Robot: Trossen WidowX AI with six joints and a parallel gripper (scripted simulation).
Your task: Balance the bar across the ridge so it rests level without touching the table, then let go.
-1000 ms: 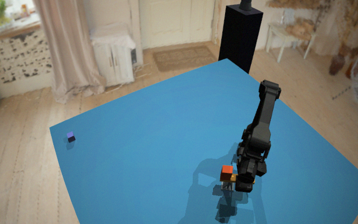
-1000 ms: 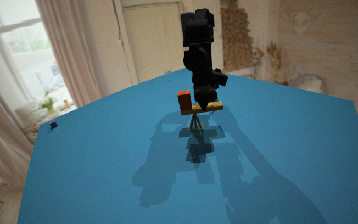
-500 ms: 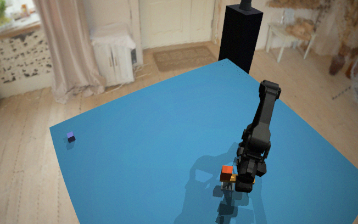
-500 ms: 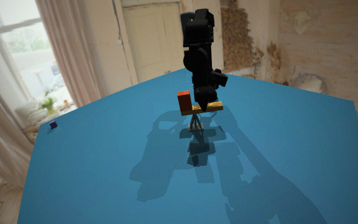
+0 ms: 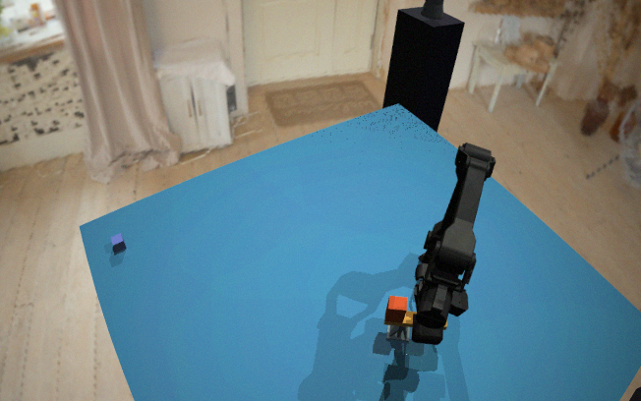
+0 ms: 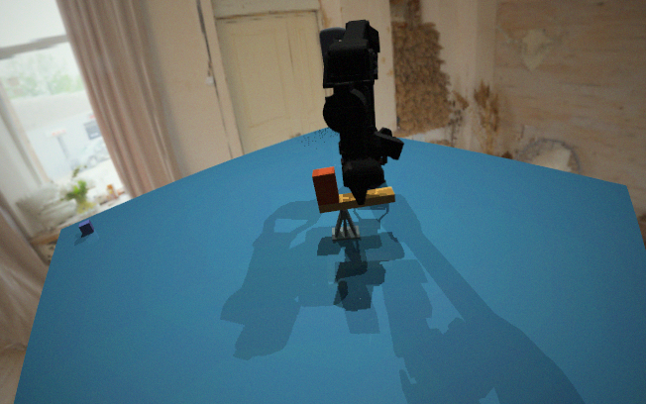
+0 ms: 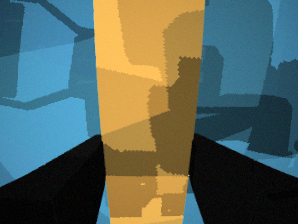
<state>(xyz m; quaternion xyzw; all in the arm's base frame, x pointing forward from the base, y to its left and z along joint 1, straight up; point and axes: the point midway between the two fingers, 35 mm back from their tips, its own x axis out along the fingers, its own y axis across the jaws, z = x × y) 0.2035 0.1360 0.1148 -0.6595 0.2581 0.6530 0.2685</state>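
Note:
A yellow bar (image 5: 399, 318) (image 6: 376, 194) (image 7: 145, 100) with an orange block (image 5: 397, 304) (image 6: 324, 185) standing on one end lies across the top of a small grey ridge stand (image 5: 397, 332) (image 6: 345, 227). The bar looks close to level and clear of the blue table (image 5: 246, 246) (image 6: 149, 297). My gripper (image 5: 427, 324) (image 6: 360, 198) (image 7: 147, 144) is shut on the bar, just beside the ridge on the side away from the orange block. In the wrist view the bar runs straight up between the two black fingers.
A small purple cube (image 5: 118, 243) (image 6: 86, 227) sits near the table's far left corner. A tall black column (image 5: 423, 59) stands behind the table's far corner. Dark shadows of the arm fall on the table around the ridge.

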